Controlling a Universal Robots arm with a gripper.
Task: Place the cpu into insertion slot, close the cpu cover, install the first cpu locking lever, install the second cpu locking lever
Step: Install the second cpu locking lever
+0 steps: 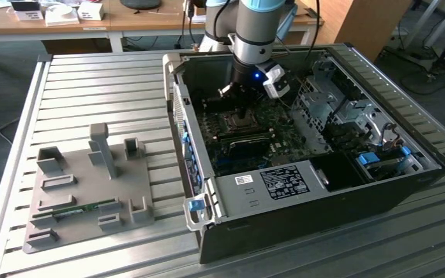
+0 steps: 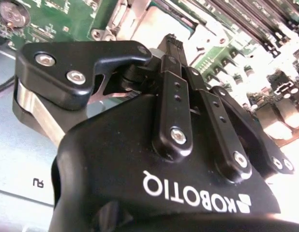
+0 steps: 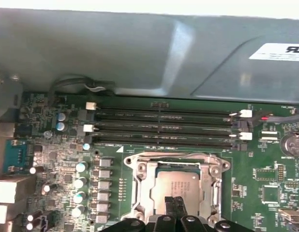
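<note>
The greyish cpu (image 3: 183, 183) lies flat in the insertion slot (image 3: 132, 165) on the green motherboard. The silvery cpu cover (image 3: 144, 187) lies down around it, with the chip showing through its window. My gripper (image 3: 176, 200) is shut, its two black fingertips pressed together right over the chip's near edge with nothing between them. In the second wrist view the gripper (image 2: 172, 39) points down at the bright socket metal. In the exterior view the gripper (image 1: 242, 109) hangs inside the open black computer case (image 1: 300, 220), just above the insertion slot (image 1: 242, 123). I cannot make out the locking levers.
Long narrow memory slots (image 3: 164, 126) run beside the socket, and the case's grey wall (image 3: 140, 53) rises behind them. A drive cage (image 1: 338, 110) and cables fill the case on the exterior view's right. A grey fixture plate (image 1: 83, 191) holding a green memory stick (image 1: 76, 210) lies on the slatted table.
</note>
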